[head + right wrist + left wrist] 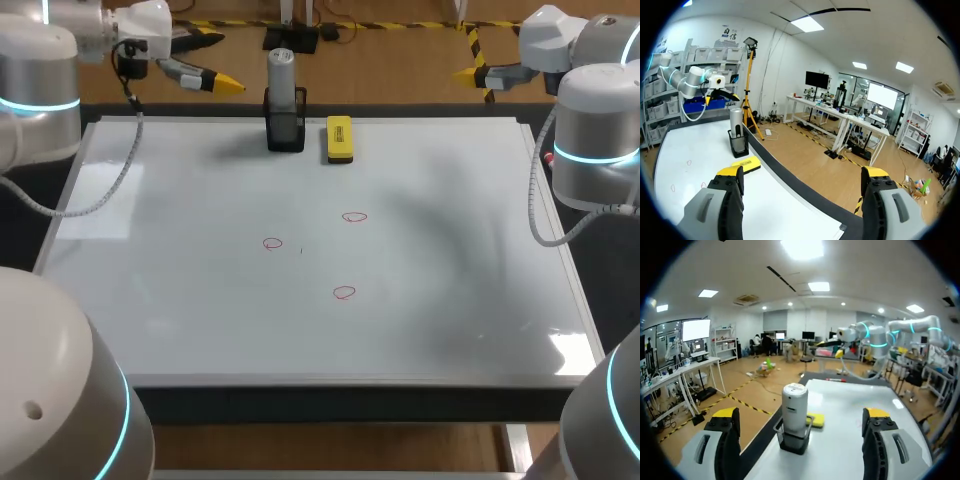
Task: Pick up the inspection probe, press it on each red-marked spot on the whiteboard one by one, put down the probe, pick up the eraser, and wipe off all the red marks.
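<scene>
The grey cylindrical probe (282,80) stands upright in a black holder (285,130) at the whiteboard's (180,300) far edge. A yellow eraser (339,139) lies just right of the holder. Three red marks are drawn mid-board (273,243), (354,216), (344,292). My left gripper (222,62) hangs open beyond the far left corner, pointing at the probe (794,407), which stands ahead of the left gripper (802,415) with the eraser (816,420) behind it. My right gripper (480,68) hangs open off the far right corner. Ahead of this gripper (802,172) and off to one side are the probe (736,122) and eraser (746,164).
The whiteboard covers nearly the whole table, framed by a pale rim (340,379). My left arm's cable (120,170) droops over the board's far left corner, and the right arm's cable (540,215) hangs along its right edge. Nothing else lies on the board.
</scene>
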### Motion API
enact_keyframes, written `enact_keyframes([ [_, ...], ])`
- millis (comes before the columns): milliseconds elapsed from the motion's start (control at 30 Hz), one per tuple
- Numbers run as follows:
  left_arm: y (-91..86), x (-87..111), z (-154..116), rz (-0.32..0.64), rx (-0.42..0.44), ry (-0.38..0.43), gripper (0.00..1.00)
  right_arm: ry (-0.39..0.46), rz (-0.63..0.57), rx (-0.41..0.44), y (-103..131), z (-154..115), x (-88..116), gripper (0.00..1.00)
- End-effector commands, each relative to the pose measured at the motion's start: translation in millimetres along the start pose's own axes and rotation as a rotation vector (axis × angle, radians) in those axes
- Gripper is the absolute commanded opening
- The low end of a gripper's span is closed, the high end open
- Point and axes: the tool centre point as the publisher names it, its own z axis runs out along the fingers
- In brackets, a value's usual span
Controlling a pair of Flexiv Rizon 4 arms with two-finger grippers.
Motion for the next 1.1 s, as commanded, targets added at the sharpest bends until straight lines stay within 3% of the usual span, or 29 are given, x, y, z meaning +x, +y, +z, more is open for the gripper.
enact_keyframes([
  [33,1.2,-10.1,10.8,0.007,-0.005,0.141,1.00,0.001,0.000,0.001,0.0,0.3,-0.4,1.00],
  [433,4.4,-11.9,45.9,-0.002,-0.016,0.207,1.00,0.001,0.000,0.001,0.0,0.3,-0.4,1.00],
  [1100,18.7,-13.3,80.7,-0.031,0.001,0.204,1.00,0.001,0.000,0.001,0.0,0.3,-0.4,1.00],
])
